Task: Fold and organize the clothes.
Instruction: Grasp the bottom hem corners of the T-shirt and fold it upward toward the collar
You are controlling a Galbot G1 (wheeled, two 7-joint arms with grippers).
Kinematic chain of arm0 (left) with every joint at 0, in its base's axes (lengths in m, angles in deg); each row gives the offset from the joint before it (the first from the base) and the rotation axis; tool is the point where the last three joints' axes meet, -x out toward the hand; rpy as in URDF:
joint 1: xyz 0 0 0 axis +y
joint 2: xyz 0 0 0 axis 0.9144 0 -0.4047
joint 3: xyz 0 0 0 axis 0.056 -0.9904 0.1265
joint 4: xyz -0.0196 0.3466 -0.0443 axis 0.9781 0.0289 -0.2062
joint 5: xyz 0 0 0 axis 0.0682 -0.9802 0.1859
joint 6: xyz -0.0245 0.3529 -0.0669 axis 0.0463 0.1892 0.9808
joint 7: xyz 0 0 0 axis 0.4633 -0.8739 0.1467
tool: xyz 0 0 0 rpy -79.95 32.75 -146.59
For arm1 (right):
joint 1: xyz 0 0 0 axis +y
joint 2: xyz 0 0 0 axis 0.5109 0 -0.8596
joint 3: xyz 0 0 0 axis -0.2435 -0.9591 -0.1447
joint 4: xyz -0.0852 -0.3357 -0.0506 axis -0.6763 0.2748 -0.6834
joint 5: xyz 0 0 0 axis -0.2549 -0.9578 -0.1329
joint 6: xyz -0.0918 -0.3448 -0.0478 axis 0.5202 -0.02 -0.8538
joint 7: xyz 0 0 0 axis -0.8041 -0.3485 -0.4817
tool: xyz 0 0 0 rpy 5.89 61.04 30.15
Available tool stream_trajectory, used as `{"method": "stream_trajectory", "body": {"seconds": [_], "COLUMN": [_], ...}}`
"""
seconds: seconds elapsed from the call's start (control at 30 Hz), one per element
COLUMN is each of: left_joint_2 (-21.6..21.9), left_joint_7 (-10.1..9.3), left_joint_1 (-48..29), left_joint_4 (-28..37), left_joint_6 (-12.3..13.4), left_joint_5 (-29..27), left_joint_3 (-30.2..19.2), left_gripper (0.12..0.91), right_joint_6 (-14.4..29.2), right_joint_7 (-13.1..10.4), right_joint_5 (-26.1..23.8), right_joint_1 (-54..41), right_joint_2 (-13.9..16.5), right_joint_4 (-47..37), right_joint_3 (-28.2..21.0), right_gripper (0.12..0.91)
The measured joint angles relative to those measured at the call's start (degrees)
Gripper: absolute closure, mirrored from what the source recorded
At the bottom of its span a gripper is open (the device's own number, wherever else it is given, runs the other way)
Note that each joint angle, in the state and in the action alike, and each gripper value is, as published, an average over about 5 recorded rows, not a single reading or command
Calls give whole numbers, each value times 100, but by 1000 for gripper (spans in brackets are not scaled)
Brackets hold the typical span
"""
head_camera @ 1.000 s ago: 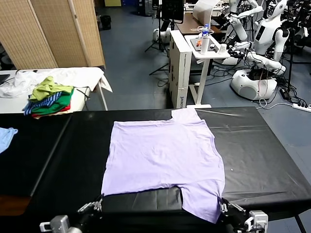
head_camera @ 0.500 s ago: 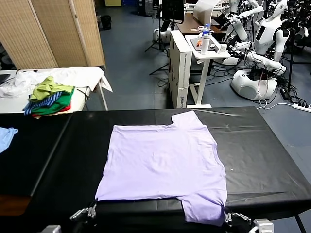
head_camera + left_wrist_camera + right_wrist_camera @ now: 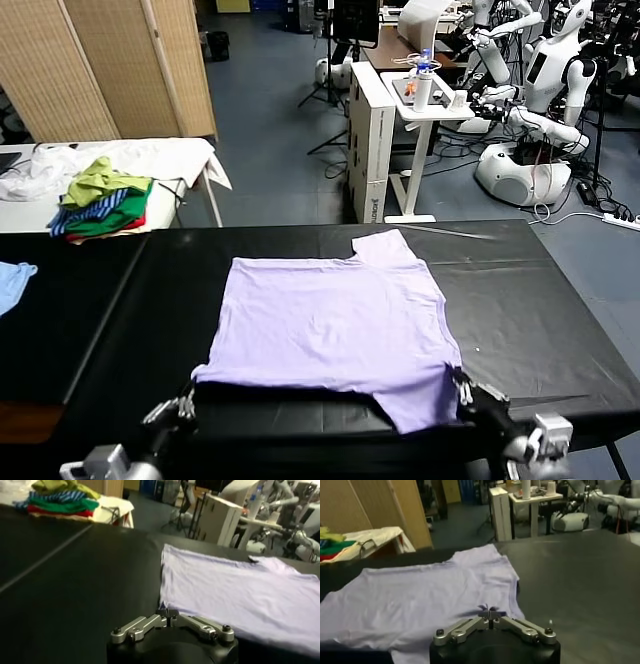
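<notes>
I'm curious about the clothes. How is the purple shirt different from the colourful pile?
The purple shirt is one plain garment; the colourful pile is several green, yellow, striped and red ones. The shirt lies spread flat on the black table; the pile sits heaped on a white-covered table farther back. Both are soft clothing.

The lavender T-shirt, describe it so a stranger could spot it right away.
On the long black table, the pale lavender short-sleeved T-shirt of thin fabric lies spread flat at the middle. Unlike the pile of green, yellow and striped garments on the white side table, it is one plain garment.
</notes>
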Motion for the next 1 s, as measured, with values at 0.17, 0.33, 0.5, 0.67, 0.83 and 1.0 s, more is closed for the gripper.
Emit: {"method": "stream_trajectory", "body": {"seconds": [0.17,0.33,0.5,0.67,0.83,1.0], "left_joint_2": [118,251,378,483,515,446], "left_joint_7": [17,20,21,21,18,33], "left_joint_1": [-294,-563,-772,-956,-1105,-1167], "left_joint_4": [258,495,697,872,1009,1020], "left_joint_6": [-11,-52,-86,-113,-116,-99], "left_joint_5": [-54,-44,-35,-34,-36,-58], "left_joint_3": [-99,-168,-234,-326,-386,-407], "left_gripper": [885,885,885,885,885,792], "right_joint_6": [19,39,47,50,5,-195], "right_joint_7": [-8,-12,-19,-6,171,328], "right_joint_5": [-103,-188,-304,-368,-371,-385], "right_joint_1": [-481,-823,-1026,-1079,-1042,-874], "right_joint_2": [12,23,-4,-29,-19,50], "right_joint_4": [-372,-641,-844,-962,-899,-678], "right_joint_3": [-288,-487,-601,-626,-568,-447], "right_gripper": [886,886,886,886,829,558]}}
